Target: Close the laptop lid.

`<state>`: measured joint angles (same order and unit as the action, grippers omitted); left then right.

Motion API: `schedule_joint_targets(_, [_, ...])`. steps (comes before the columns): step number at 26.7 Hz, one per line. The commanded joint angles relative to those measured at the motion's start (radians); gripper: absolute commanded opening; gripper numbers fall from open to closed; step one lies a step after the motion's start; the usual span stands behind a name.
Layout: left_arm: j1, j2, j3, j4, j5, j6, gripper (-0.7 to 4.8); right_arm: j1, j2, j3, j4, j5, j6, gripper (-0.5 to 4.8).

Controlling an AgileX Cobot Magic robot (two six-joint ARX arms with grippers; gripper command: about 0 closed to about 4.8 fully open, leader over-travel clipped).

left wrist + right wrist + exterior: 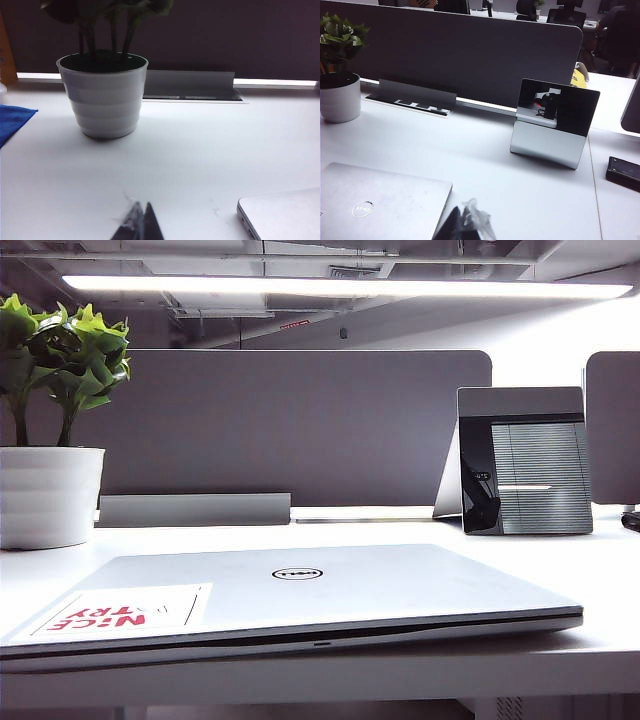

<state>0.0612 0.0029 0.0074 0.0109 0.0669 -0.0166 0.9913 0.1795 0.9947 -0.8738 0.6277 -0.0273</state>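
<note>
the large slim silver-grey dell laptop [300, 630] lies flat on the white table [600, 570], filling the near half of the exterior view. its wide thin silver lid [330, 590] is down over the base, with only a thin dark seam along the front edge. the round dell logo [297, 573] sits at the lid's centre, and the white sticker with red letters [130, 608] lies toward 8 o'clock from it.

a white ribbed pot with a green leafy plant [48, 495] stands at about 10 o'clock from the laptop, well apart from it. a small grey-black slatted box [525, 465] stands upright at about 1 o'clock, near the grey partition [300, 425]. in the right wrist view a small black flat object [624, 171] lies on the table beside that box.

neither gripper shows in the exterior view. in the left wrist view the left gripper [139, 225] hangs above bare table, beside the laptop's corner [282, 215], its dark fingertips pressed together with nothing between them. in the right wrist view the right gripper [462, 226] hovers just off the lid's edge, fingertips likewise drawn together and empty.
</note>
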Motion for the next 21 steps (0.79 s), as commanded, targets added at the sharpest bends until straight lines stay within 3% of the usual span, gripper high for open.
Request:
schedule_joint_targets(1, [0.000, 0.001, 0.001, 0.012, -0.001, 0.001, -0.05, 0.000, 0.001, 0.004, 0.010, -0.001, -0.003, -0.04])
schedule_joint_targets(21, [0.000, 0.001, 0.001, 0.012, -0.001, 0.001, -0.05, -0.027, -0.018, 0.004, 0.011, -0.002, -0.002, -0.04])
